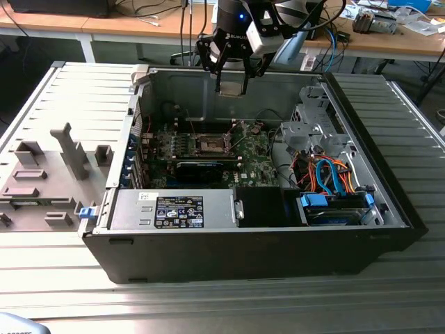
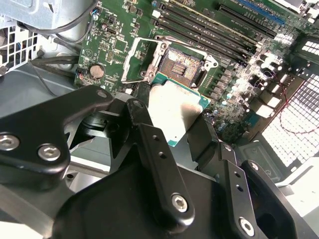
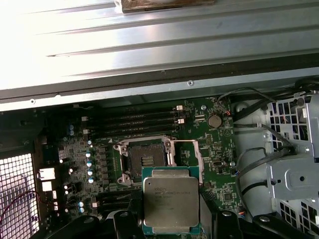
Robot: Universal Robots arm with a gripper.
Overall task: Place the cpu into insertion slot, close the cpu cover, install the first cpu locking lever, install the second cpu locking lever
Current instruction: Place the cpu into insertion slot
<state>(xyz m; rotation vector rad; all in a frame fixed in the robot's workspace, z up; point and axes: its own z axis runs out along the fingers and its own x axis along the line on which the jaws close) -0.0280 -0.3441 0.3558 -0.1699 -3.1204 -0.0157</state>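
First wrist view: small flat square cpu (image 3: 171, 200), silvery-grey metal top with a green edge, pinched on two opposite sides by the black fingers (image 3: 123, 224) of the gripper (image 3: 174, 218). The chip is level and in the air, not seated. Near it is the square insertion slot (image 3: 144, 160), dark centre bare. The thin silvery cpu cover (image 3: 185, 152) is swung open, just beside the insertion slot. A green motherboard (image 3: 214, 164) lies around both. Second wrist view agrees: cpu (image 2: 177, 112) in the claw, insertion slot (image 2: 182, 64) uncovered. Exterior view: gripper (image 1: 231, 78) raised above the open black computer case (image 1: 243, 250), which lies on a slatted grey metal table (image 1: 403, 292).
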